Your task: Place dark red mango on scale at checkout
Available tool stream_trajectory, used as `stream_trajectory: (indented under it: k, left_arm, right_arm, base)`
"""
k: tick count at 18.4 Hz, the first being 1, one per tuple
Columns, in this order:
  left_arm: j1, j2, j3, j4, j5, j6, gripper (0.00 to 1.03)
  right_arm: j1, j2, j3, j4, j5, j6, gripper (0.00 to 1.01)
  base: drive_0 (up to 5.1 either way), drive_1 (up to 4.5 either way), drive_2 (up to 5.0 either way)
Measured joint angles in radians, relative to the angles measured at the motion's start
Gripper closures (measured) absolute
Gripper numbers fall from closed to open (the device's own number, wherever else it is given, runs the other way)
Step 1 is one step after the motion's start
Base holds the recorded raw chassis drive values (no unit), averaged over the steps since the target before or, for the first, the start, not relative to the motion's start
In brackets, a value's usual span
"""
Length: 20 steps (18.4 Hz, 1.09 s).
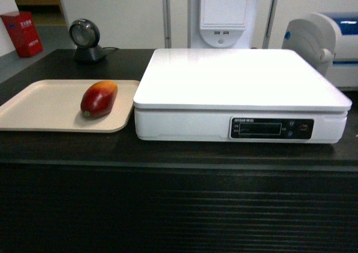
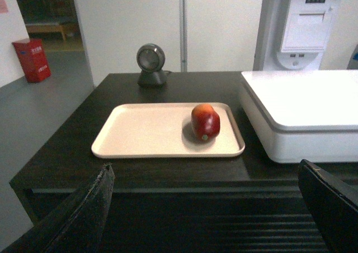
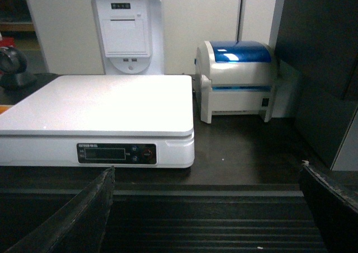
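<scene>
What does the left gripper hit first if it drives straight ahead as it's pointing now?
Probably the dark red mango on the flat beige tray. The left gripper, jaws wide apart, sits short of the black counter's front edge and looks above its top; depth is unclear, so its height over that edge is uncertain.

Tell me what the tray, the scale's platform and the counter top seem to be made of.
Beige tray: likely matte plastic, with an even colour and a moulded raised rim.
Scale platform: glossy white, probably plastic or coated metal; it shows soft reflections.
Counter top: dark, smooth, slightly reflective, perhaps laminate; the material is uncertain.
</scene>
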<state>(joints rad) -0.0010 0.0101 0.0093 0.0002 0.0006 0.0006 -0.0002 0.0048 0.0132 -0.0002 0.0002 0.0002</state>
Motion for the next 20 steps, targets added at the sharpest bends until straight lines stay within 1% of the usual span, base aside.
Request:
stream_trajectory:
  k: [20]
  left_arm:
    - [0.0, 0.0, 0.0, -0.003, -0.001, 0.0, 0.05]
  right_arm:
    - [0.0, 0.0, 0.0, -0.003, 0.0, -0.001, 0.03]
  base:
    - [0.0, 0.0, 0.0]
